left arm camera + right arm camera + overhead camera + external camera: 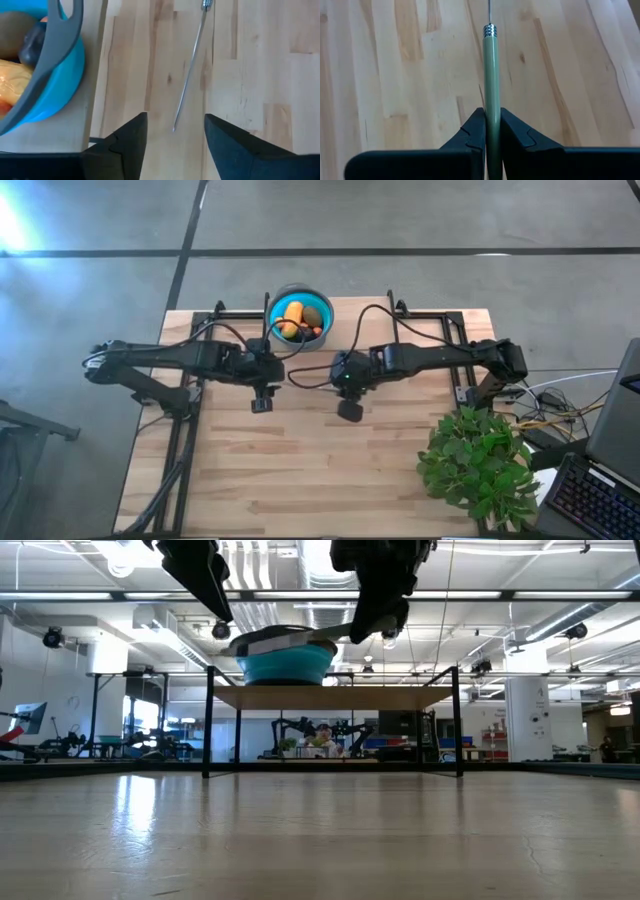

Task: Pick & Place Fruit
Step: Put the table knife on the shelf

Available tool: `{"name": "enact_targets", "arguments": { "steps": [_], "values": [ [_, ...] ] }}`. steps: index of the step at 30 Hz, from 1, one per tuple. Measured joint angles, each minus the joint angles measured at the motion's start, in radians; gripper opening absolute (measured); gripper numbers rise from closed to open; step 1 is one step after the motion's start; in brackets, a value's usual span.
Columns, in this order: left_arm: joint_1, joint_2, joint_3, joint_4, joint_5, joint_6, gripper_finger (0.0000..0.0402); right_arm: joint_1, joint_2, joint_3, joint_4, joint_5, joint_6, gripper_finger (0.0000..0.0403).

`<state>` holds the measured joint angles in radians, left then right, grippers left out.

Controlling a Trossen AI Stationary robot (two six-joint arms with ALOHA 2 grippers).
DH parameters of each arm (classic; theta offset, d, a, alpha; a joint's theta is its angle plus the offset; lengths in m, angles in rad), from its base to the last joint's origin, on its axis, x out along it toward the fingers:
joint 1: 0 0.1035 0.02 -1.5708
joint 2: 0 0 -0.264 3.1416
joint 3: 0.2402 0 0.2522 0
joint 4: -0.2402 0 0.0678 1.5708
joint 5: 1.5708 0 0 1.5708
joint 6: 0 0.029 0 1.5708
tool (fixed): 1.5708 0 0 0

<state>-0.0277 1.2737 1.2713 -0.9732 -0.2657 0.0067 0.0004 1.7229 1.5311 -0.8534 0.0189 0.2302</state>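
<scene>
A: Where is the bowl (300, 293)?
B: At the far edge of the tabletop (300, 470), midway across. The fruit (296, 319) lies inside it.

A: And the arms?
B: The left gripper (262, 402) sits just nearer than the bowl, slightly left of it. The right gripper (350, 409) is beside it on the right, the two near but apart.

A: The utensil (492, 95)?
B: Between the right jaws, its thin shaft reaching out ahead over the tabletop.

A: Anything else?
B: A plant (478, 463) stands at the near right corner; a keyboard (592, 498) lies beyond that edge.
</scene>
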Motion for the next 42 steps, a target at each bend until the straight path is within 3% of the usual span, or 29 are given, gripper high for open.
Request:
{"name": "enact_targets", "arguments": {
  "steps": [13, 24, 42],
  "values": [
    [0.000, -0.026, 0.028, -0.026, -0.031, 0.001, 0.0197, 0.023, -0.027, -0.020, -0.118, 0.000, -0.005, 0.0025],
    [0.000, -0.085, 0.028, -0.028, -0.078, -0.008, 0.0195, 0.036, -0.149, -0.186, -0.086, 0.000, 0.070, 0.0026],
    [0.002, -0.101, 0.018, -0.023, -0.104, 0.010, 0.0195, 0.036, -0.535, -0.609, 0.370, 0.012, 0.436, 0.0028]
  ]
}}
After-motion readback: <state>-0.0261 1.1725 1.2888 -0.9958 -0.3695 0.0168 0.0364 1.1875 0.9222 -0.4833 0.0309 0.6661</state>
